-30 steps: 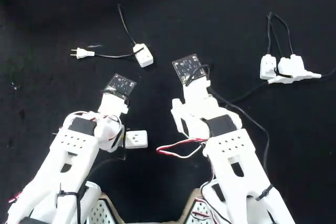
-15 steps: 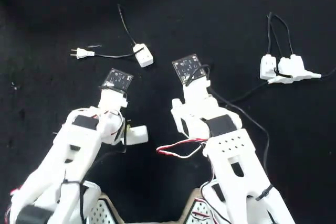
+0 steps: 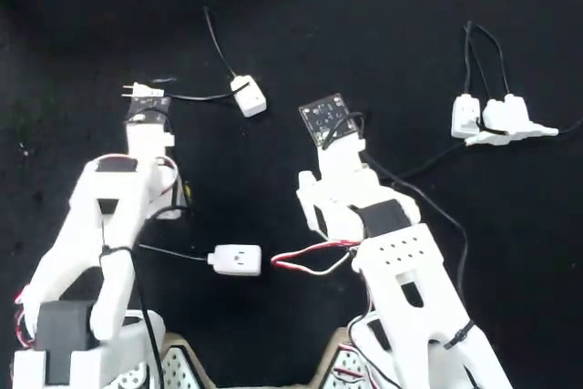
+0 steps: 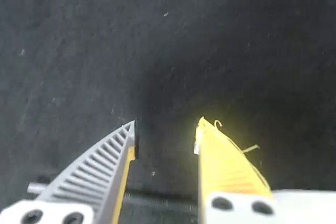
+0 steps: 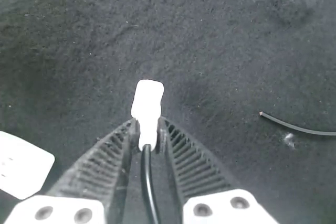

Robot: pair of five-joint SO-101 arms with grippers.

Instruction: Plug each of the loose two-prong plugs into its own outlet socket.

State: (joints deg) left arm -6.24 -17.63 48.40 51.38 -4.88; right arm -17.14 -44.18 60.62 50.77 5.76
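White plug [image 5: 147,103]: was clamped between right gripper [image 5: 147,125] fingers [image 5: 110,156], above cloth [image 4: 210,35], long axis in line with them, tip pointing out past them, cord [image 5: 148,187] trailing back. Left gripper [image 4: 165,136]: hovered over black cloth, fingers [image 4: 110,161] spread wide.

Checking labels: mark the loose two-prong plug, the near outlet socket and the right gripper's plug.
loose two-prong plug [image 3: 142,91], high view, white body.
near outlet socket [image 3: 238,260], high view, top face.
held plug [image 5: 147,99], right wrist view, white body.
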